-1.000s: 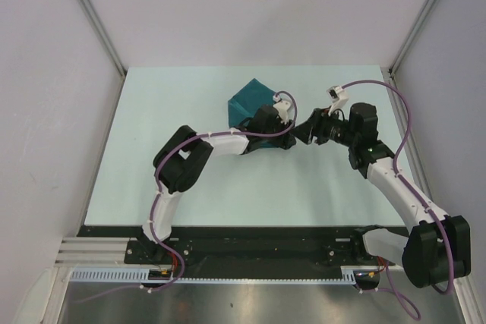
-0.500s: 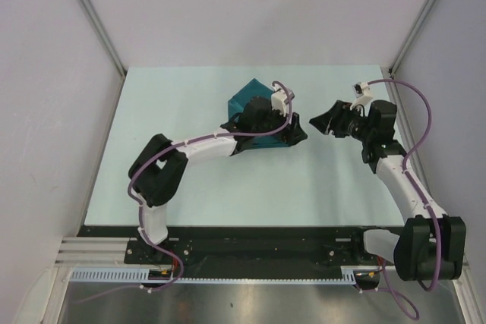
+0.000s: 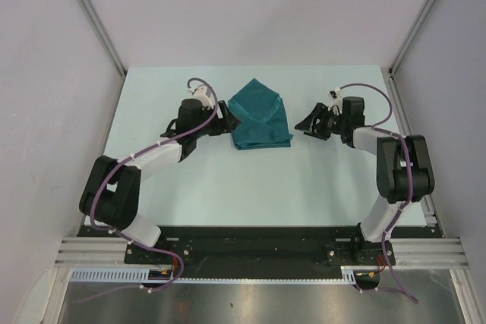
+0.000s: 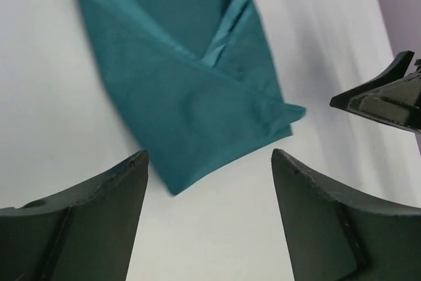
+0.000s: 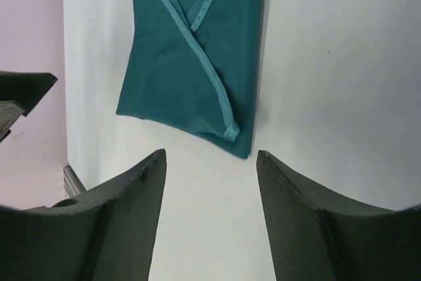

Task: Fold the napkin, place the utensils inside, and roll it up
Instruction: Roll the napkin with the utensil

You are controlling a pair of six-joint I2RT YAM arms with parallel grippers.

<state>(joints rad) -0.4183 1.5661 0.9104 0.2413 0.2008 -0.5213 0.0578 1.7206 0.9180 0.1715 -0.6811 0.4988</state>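
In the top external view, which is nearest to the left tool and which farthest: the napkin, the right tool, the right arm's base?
From the left tool:
1. napkin, directly at its right.
2. right tool, beyond the napkin.
3. right arm's base, at the near right edge.

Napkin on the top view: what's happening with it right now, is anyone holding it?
Nobody is holding it. The napkin lies folded on the table, its flaps crossed over each other. The left gripper and right gripper sit on either side of it, both open and not touching it. No utensils show in any view, so whether they are tucked inside the fold cannot be told.
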